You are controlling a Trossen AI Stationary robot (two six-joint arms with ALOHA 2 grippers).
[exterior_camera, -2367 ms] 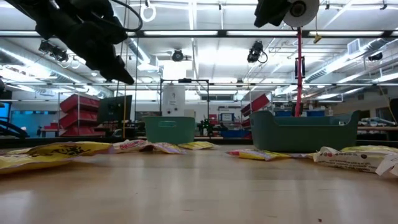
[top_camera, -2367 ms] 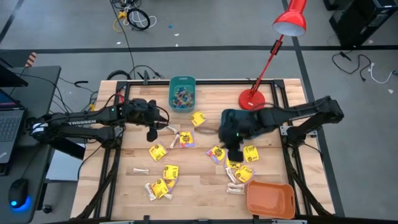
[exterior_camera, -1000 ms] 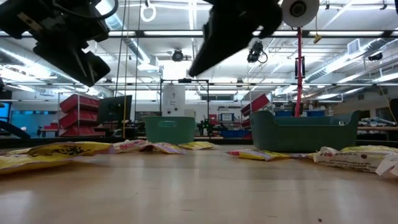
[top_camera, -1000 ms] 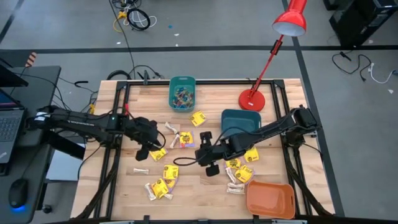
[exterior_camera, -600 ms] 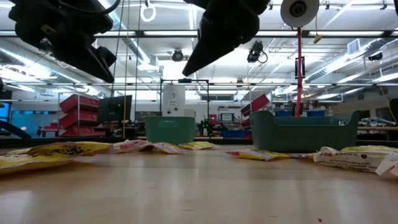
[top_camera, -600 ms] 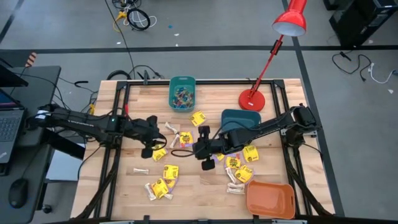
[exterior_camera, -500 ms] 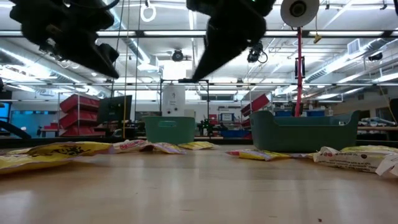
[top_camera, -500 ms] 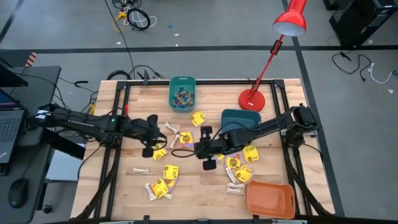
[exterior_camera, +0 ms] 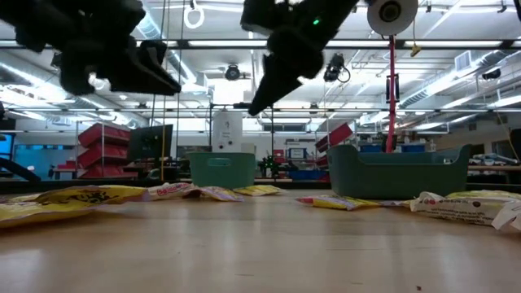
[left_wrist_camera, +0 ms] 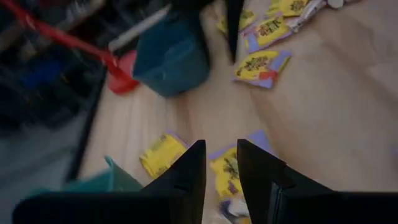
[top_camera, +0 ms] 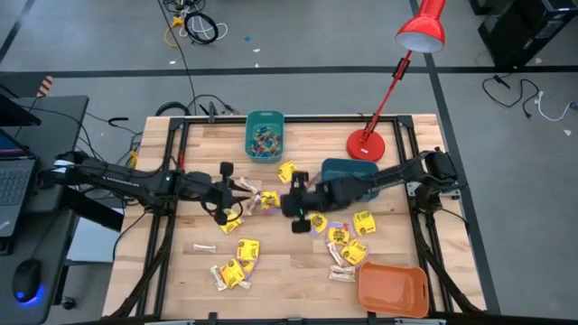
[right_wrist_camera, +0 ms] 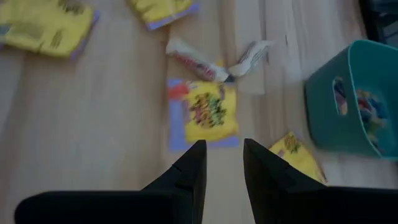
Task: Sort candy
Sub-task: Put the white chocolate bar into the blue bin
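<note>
The candy lies loose on the wooden table: yellow packets, pale sticks and tiny coloured pieces in a teal bin. My left gripper hovers left of centre, pointing toward the table's right. It is open, and a yellow packet shows on the table past its fingers. My right gripper hovers at the centre, slanting down toward the left, open and empty. A purple-edged yellow packet lies flat just ahead of it. In the low view both grippers hang well above the table.
A dark teal bin stands right of centre beside the red lamp's base. An orange bin sits at the near right corner. More packets lie between them. Bare wood shows along the near left and the far right.
My right gripper has gone left and down, still well above the table, and now points at the purple-edged packet. My left gripper has rolled about its own line and tipped up nearer to level, staying about where it was. No candy has moved.
</note>
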